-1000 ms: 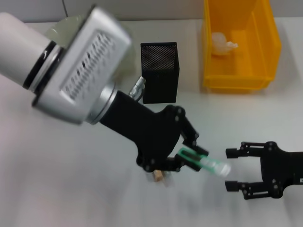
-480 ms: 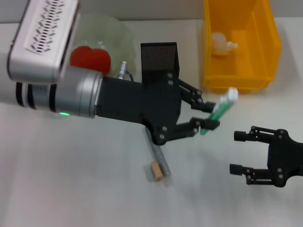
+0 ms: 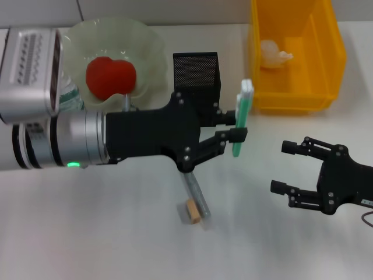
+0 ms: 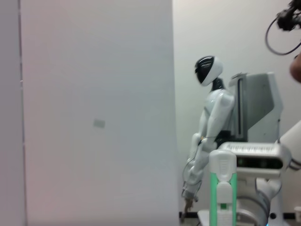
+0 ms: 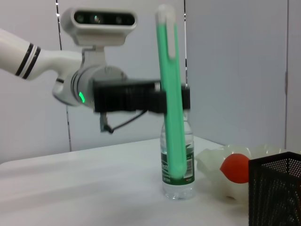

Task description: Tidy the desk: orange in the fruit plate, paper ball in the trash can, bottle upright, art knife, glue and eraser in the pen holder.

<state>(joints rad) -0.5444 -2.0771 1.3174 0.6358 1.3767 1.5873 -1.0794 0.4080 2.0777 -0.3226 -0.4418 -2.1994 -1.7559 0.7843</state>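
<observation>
Fingers of the left gripper (image 3: 233, 129) clamp the green art knife (image 3: 241, 116) upright, just right of the pen holder (image 3: 197, 76). Right gripper (image 3: 288, 167) hovers over the desk (image 3: 87, 233), fingers spread and empty. Glue (image 3: 196, 195) and eraser (image 3: 193, 210) lie below.

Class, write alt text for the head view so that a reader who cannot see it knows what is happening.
The left gripper holds a green art knife upright beside the black mesh pen holder. The right gripper hovers open nearby over the white table. A red fruit sits in the plate; a paper ball lies in the yellow bin.
</observation>
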